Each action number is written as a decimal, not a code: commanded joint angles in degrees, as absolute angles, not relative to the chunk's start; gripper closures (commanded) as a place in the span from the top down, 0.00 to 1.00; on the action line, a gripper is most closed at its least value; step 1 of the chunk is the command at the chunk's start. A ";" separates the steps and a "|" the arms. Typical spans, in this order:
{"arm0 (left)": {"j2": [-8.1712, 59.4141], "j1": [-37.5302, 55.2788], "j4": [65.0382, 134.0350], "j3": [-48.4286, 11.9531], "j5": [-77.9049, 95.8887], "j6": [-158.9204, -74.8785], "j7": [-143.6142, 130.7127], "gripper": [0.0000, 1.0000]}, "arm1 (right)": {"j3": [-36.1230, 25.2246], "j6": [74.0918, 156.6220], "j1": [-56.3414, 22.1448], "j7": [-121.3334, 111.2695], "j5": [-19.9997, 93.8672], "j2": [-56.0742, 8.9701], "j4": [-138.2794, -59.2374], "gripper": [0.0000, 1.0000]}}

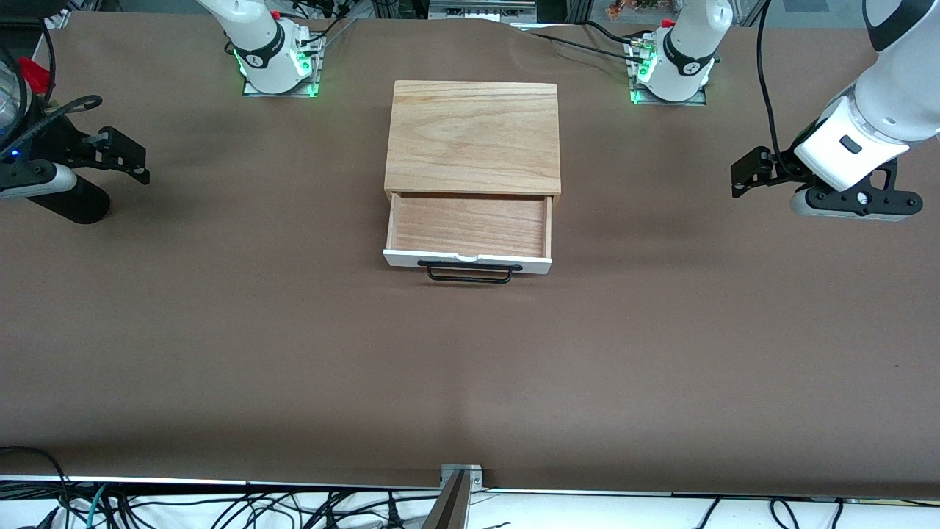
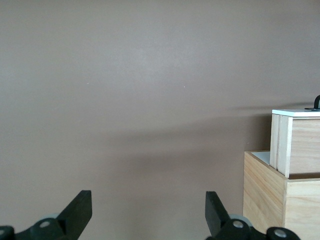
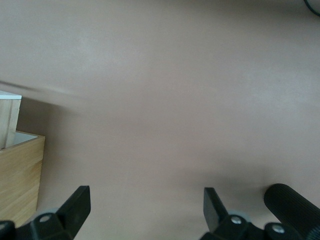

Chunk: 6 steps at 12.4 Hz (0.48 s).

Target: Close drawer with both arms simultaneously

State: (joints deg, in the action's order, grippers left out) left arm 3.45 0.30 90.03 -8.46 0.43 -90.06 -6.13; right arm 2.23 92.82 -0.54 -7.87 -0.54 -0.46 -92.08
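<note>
The flat matte brown table cover (image 1: pixel 220 345) is bare over most of its area and also fills both wrist views (image 2: pixel 150 100) (image 3: pixel 175 100). A small grey metal bracket (image 1: pixel 461 476) sits at the middle of the cover's edge nearest the front camera. Loose black cables (image 1: pixel 294 510) lie tangled on a white strip (image 1: pixel 624 507) just outside that edge. A small red item (image 1: pixel 33 73), not identifiable, stands at the cover's corner toward the right arm's end.

Left gripper (image 2: pixel 145 215) hangs over bare brown table (image 2: pixel 150 90), fingers (image 2: pixel 77 210) spread wide, nothing btwn them. Light-oak cabinet (image 2: pixel 270 195) sits beside the gripper, not touching it. Drawer (image 2: pixel 295 142) sticks out of cabinet, white front panel (image 2: pixel 296 113) edge-on, bit of black handle (image 2: pixel 316 102) just past panel.
</note>
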 commanded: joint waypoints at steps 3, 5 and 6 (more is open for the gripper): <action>4.31 0.44 88.15 -8.79 -1.32 -89.03 -5.54 1.00 | 2.99 93.07 0.35 -7.91 -1.05 -0.17 -91.49 1.00; 4.31 0.44 88.15 -8.79 -1.32 -89.03 -5.45 1.00 | 3.34 93.34 0.09 -7.47 -3.16 -0.35 -91.32 1.00; 4.39 0.44 88.07 -8.70 -1.32 -89.03 -5.45 1.00 | 3.34 93.34 0.09 -6.86 -2.64 -0.44 -91.23 1.00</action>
